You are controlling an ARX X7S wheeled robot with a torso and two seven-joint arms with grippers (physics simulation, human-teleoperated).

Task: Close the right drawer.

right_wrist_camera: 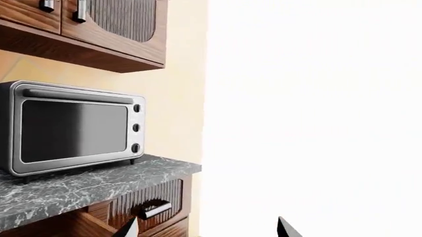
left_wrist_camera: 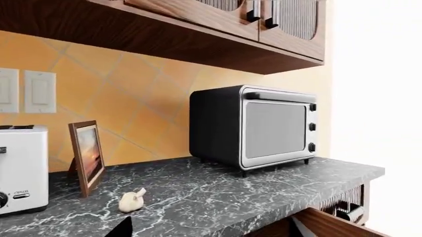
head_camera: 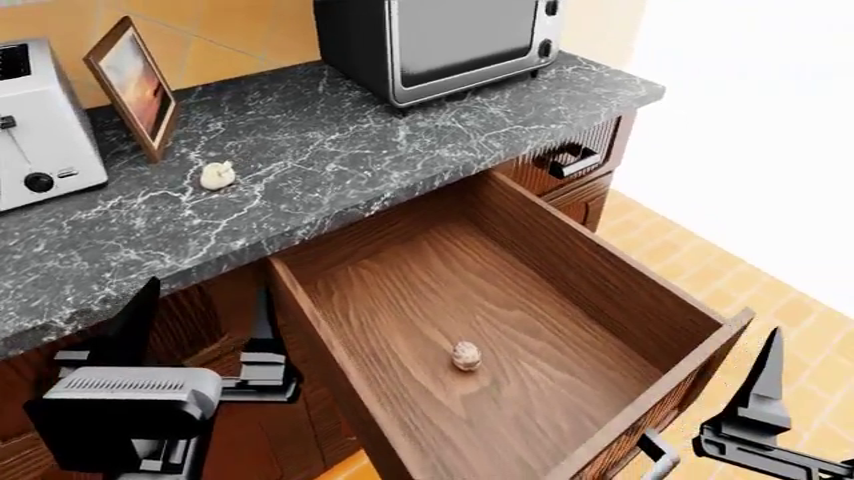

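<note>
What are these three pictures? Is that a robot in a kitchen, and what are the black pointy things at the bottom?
Yes, it is a pretend kitchen inside a computer, with a robot in it. One picture looks down from the robot's head. The black things are its two grabbers: the left gripper and the right gripper. Both have open jaws and hold nothing. The other two pictures come from cameras on its wrists. On the counter stand a toaster oven, a white toaster, a picture frame and a garlic bulb. The right drawer is pulled out, with one small round thing inside.
</note>
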